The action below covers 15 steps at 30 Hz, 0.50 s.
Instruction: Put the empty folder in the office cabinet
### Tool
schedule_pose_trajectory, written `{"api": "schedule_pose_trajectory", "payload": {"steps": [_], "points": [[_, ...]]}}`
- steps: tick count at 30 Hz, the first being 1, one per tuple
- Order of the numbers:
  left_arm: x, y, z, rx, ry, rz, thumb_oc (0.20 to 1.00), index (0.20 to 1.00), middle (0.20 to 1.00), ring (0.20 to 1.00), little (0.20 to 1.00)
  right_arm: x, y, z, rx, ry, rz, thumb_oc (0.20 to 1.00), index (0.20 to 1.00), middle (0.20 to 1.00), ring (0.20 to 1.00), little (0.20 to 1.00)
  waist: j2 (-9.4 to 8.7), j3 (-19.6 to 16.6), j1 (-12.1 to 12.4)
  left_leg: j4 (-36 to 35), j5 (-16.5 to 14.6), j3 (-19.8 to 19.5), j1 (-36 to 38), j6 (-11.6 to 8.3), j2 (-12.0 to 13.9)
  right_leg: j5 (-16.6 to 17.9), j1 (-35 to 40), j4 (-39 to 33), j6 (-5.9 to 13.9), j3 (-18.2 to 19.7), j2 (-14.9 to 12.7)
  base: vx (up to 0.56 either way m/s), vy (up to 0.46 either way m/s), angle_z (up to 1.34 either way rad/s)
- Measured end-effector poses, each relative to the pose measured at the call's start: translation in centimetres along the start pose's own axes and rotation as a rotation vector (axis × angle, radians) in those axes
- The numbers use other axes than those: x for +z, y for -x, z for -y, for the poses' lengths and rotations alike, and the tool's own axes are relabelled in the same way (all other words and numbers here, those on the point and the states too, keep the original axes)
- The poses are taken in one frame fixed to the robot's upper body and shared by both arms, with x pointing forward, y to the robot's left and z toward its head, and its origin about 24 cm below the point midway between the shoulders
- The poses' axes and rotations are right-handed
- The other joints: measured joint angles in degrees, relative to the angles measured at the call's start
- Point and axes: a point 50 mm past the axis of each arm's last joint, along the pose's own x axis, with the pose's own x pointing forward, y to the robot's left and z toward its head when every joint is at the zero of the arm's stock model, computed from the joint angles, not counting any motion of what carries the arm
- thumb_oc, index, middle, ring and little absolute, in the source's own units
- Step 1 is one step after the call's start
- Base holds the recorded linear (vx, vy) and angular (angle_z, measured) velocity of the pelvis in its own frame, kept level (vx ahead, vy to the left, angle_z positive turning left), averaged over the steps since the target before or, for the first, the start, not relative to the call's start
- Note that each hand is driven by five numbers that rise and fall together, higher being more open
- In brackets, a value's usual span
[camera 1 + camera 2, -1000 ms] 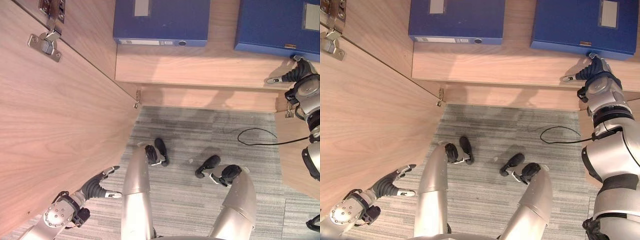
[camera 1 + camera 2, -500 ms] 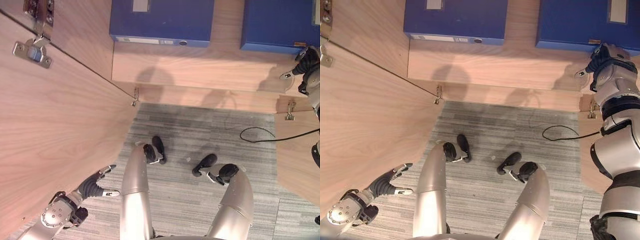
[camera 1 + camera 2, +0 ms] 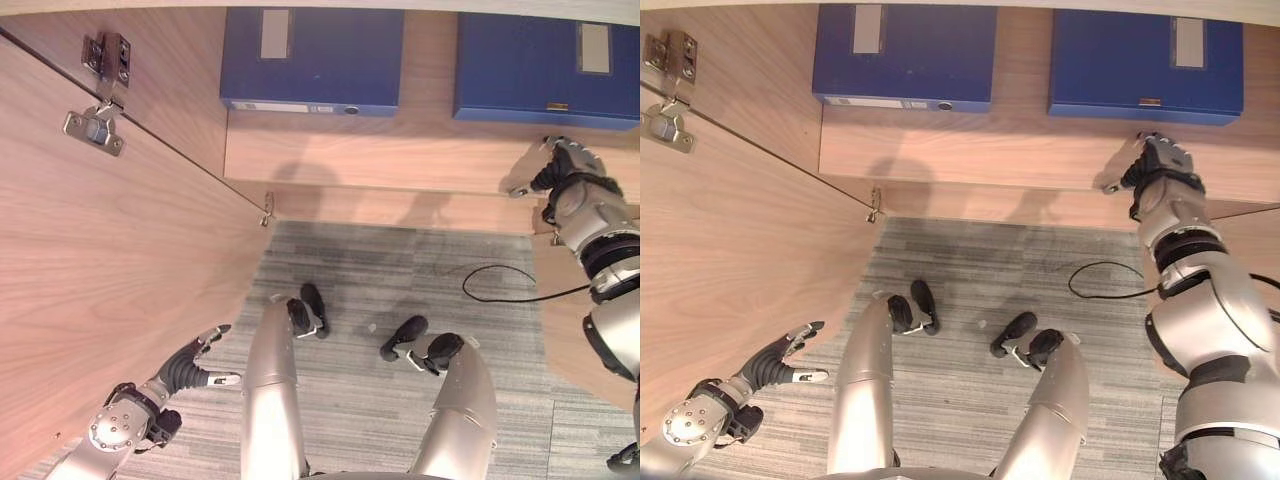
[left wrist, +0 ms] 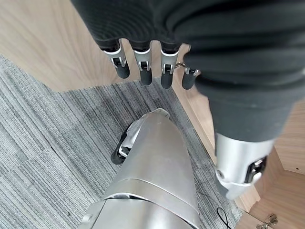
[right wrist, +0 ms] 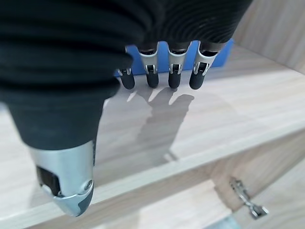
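Two blue folders lie flat on the wooden cabinet shelf (image 3: pixel 400 155), one at the left (image 3: pixel 312 58) and one at the right (image 3: pixel 545 65). My right hand (image 3: pixel 563 170) hovers over the shelf's front part, just short of the right folder, fingers straight and holding nothing. In the right wrist view its fingers (image 5: pixel 174 71) point at the blue folder (image 5: pixel 228 50) across bare shelf board (image 5: pixel 190 129). My left hand (image 3: pixel 185 370) hangs low beside the open left door (image 3: pixel 100 280), fingers (image 4: pixel 143 67) relaxed and empty.
The left door stands wide open, with metal hinges (image 3: pixel 100 120) near its top. A second open door (image 3: pixel 565 310) flanks the right side, with a hinge (image 5: pixel 245 200) on it. Grey carpet (image 3: pixel 400 260) lies in front of the cabinet.
My right hand has come off the right folder's front edge and drawn back a little over the shelf. The camera has shifted slightly. My left hand stays low by the door.
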Motion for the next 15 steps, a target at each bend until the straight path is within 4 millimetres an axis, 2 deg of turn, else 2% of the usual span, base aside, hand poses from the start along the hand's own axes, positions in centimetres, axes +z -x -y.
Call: {"api": "schedule_pose_trajectory", "payload": {"steps": [4,9,13,15], "points": [[-0.1,0.0,0.1,-0.005,0.001,-0.007,1.000,1.000,1.000,1.000,1.000,-0.1,0.1,-1.0,0.024,-0.004,-0.020,1.000,1.000,1.000,1.000,1.000,0.05,-1.23,0.31,-2.20,1.46,-0.05,1.03,-0.43,-0.50,0.36,1.00,-1.18,-0.55,-0.85,0.12,-0.02,-0.012,0.09],[-0.3,-0.1,0.6,-0.029,0.005,-0.013,1.000,1.000,1.000,1.000,1.000,0.8,0.3,-2.6,0.057,-0.040,-0.004,1.000,1.000,1.000,1.000,1.000,0.14,-1.80,0.07,-4.66,2.90,-0.28,2.99,-0.88,-0.47,0.69,3.17,-3.22,-0.76,-1.91,1.30,0.00,-0.007,0.00],[-0.8,-0.1,0.6,-0.037,0.008,-0.034,1.000,1.000,1.000,1.000,1.000,0.8,0.8,-5.0,0.116,-0.068,-0.016,1.000,1.000,1.000,1.000,1.000,0.31,-3.21,0.22,-5.71,3.21,-0.41,5.11,-1.13,-0.48,0.75,5.49,-4.11,-0.57,-2.51,1.79,0.03,-0.038,0.03],[-1.0,-0.1,0.6,-0.042,0.009,-0.043,1.000,1.000,1.000,1.000,1.000,1.0,1.4,-7.3,0.176,-0.066,-0.018,1.000,1.000,1.000,1.000,1.000,0.35,-3.58,0.12,-7.10,3.45,-0.56,7.62,-1.54,-0.67,0.60,8.41,-5.42,-0.47,-3.30,2.07,0.03,-0.040,0.08]]}}
